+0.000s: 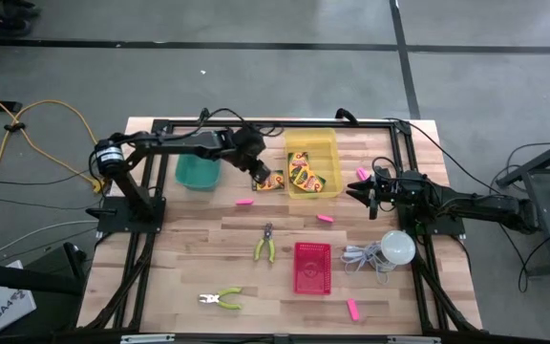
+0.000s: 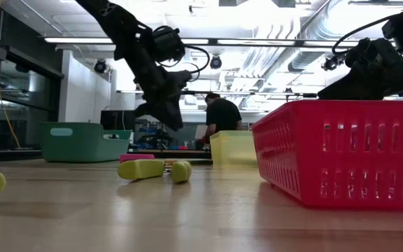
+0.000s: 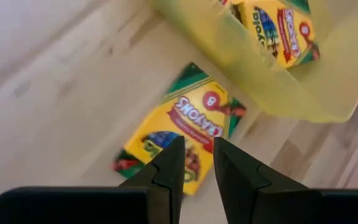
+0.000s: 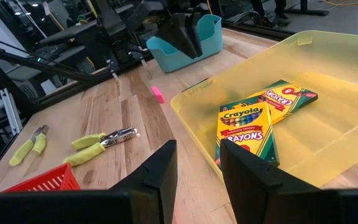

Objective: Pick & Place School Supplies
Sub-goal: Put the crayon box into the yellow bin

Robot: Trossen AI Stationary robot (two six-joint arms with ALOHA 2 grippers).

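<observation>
Two crayon boxes lie flat inside the yellow bin (image 1: 311,143), a third crayon box (image 3: 182,127) lies flat on the table (image 1: 208,258) just outside the bin's wall, on the left-arm side.

1. Left gripper (image 3: 194,158): hovers directly above the outside box. Fingers stand a narrow gap apart, nothing between them. High view places it beside the bin's corner.
2. Right gripper (image 4: 197,165): waits near the bin's opposite side, fingers apart, holding nothing. Faces the bin interior w/ the two boxes (image 4: 247,130).

Handling, crayon box (judgement): thin cardboard, light, fairly stiff on edges but the flat face will dent under hard squeeze. Printed surface looks smooth, may slip. Lying flat, it offers little to pinch; take hold across the short width at an edge, approx. mid-length. Present gap looks narrower than the box width, so wider opening likely req'd before descent. Risk: pushing the box against the bin wall instead of lifting it.

Erasers (image 1: 244,202): small pink blocks scattered on table, well apart. Prob. light, slightly rubbery, easy grip across narrow sides.

Containers:
- Yellow bin: two crayon boxes, overlapping at one end.
- Teal bin (image 1: 197,172): contents cannot be told.
- Red basket (image 1: 313,268): appears to hold nothing.
</observation>
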